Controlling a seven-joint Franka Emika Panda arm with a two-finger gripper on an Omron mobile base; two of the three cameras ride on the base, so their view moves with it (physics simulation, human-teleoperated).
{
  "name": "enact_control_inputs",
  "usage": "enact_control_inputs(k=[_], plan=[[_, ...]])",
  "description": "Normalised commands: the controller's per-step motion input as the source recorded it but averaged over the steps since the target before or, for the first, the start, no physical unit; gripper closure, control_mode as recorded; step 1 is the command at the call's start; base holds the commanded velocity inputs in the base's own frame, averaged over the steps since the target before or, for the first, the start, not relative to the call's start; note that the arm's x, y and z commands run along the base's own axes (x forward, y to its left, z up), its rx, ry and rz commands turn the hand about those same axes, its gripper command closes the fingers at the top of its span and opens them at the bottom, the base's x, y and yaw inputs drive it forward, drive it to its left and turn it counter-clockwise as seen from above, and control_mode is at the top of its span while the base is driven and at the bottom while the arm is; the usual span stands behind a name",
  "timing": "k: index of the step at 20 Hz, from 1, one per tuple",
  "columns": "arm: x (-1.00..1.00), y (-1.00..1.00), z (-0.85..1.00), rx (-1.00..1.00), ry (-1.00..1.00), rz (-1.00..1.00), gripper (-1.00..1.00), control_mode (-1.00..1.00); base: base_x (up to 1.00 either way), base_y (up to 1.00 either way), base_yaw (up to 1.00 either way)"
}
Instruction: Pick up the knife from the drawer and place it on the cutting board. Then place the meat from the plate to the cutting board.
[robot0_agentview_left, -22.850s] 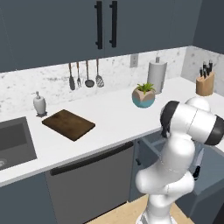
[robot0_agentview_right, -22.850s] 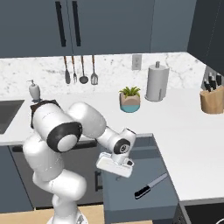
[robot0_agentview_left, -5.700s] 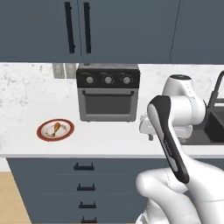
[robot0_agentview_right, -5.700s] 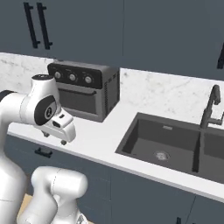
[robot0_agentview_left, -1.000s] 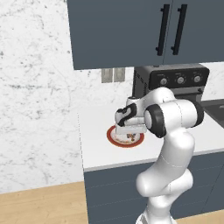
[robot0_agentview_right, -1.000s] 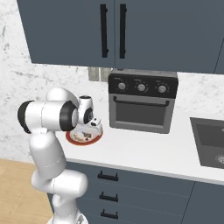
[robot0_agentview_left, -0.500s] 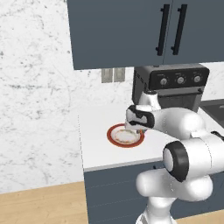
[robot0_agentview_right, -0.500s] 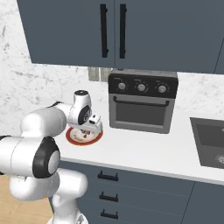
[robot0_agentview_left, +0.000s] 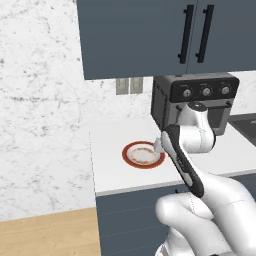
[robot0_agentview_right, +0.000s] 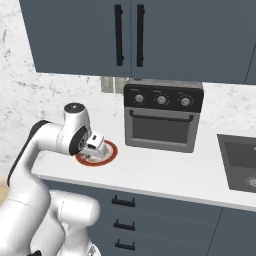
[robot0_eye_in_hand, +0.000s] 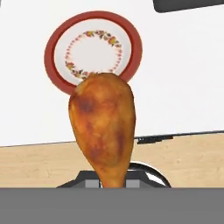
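Orange-brown meat (robot0_eye_in_hand: 103, 131) hangs gripped in the end effector (robot0_eye_in_hand: 114, 181), above the plate (robot0_eye_in_hand: 93, 50).

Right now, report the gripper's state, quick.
Gripper: shut on the meat, lifted off the plate.

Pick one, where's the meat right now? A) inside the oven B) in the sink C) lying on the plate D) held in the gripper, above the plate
D: in the hand view the meat hangs from the gripper in front of the plate, whose centre is bare.
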Motion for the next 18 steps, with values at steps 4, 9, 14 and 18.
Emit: enact_control_inputs(k=[4,9,14,18], plan=[[-1.0,-0.06,0.99,0.03,0.12,0.0,1.0,-1.0,0.0,0.0,0.0],[-1.0,-0.08,0.44,0.0,0.06,0.0,1.0,-1.0,0.0,0.0,0.0],[-0.76,-0.11,0.02,0.0,-0.01,-0.04,1.0,-1.0,0.0,0.0,0.0],[0.0,0.0,0.0,0.0,0.0,0.0,1.0,1.0,-0.97,-0.57,-0.1]])
